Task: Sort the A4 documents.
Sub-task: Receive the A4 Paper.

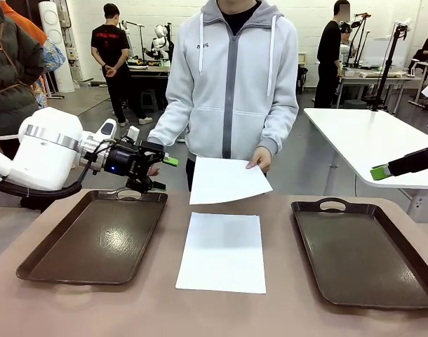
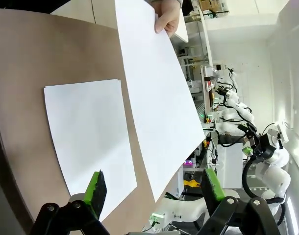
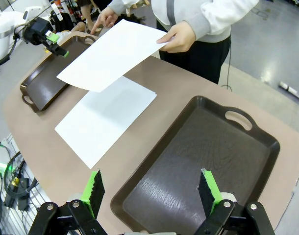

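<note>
1. Table (image 1: 147,309): carries two dark brown handled trays, with the A4 documents between them.
2. Left tray (image 1: 95,242): lies on the robot's left side of the table. Nothing lies in it.
3. Right tray (image 3: 203,147): lies on the robot's right side, handle cut-out toward the far edge. Nothing lies in it.
4. First A4 document (image 1: 222,251): a blank white sheet lying flat on the table between the trays, touching neither tray.
5. Second A4 document (image 1: 226,180): a blank white sheet held in the air over the far edge of the table, tilted, beyond the flat sheet.
6. Person's hand (image 1: 259,160): pinches a far corner of the raised sheet. The other hand (image 3: 106,18) is off the sheet, near the left gripper.
7. Left gripper (image 2: 153,186): jaws spread wide, holding nothing. It hangs above the far handle end of the left tray, fingers aimed sideways at the raised sheet.
8. Right gripper (image 3: 151,188): jaws spread wide, holding nothing. It hangs above the right tray, well apart from both sheets.
</note>
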`<action>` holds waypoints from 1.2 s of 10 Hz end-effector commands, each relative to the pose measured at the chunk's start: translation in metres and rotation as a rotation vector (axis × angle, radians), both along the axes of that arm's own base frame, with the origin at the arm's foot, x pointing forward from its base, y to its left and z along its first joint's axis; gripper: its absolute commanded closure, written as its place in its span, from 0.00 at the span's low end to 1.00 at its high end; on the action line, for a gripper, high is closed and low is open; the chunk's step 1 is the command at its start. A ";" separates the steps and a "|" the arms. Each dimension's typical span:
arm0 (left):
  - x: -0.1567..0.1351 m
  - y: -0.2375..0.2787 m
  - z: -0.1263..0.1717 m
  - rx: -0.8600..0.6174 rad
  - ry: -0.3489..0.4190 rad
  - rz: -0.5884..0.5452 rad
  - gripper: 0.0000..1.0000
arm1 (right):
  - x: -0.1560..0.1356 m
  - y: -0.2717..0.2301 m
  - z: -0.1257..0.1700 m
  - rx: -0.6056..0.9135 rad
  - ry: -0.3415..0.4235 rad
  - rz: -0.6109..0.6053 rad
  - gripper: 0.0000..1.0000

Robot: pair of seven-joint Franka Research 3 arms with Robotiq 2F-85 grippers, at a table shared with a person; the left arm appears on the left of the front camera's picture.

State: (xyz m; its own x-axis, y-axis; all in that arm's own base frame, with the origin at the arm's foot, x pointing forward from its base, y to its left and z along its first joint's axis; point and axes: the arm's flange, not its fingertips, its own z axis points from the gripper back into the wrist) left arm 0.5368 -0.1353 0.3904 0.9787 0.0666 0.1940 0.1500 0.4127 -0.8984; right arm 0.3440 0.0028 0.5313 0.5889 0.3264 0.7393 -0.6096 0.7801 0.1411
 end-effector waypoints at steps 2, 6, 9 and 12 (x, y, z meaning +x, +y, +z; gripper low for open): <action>0.016 -0.016 -0.017 -0.020 0.012 0.013 0.00 | 0.001 0.000 -0.002 0.011 0.006 0.007 0.00; 0.024 -0.045 -0.032 -0.044 0.054 -0.039 0.00 | 0.001 0.000 -0.002 0.011 0.006 0.007 0.00; 0.035 -0.055 -0.033 -0.057 0.060 -0.033 0.00 | 0.001 0.000 -0.002 0.011 0.006 0.007 0.00; 0.053 -0.060 -0.031 -0.118 0.077 -0.014 0.00 | 0.001 0.000 -0.002 0.011 0.006 0.007 0.00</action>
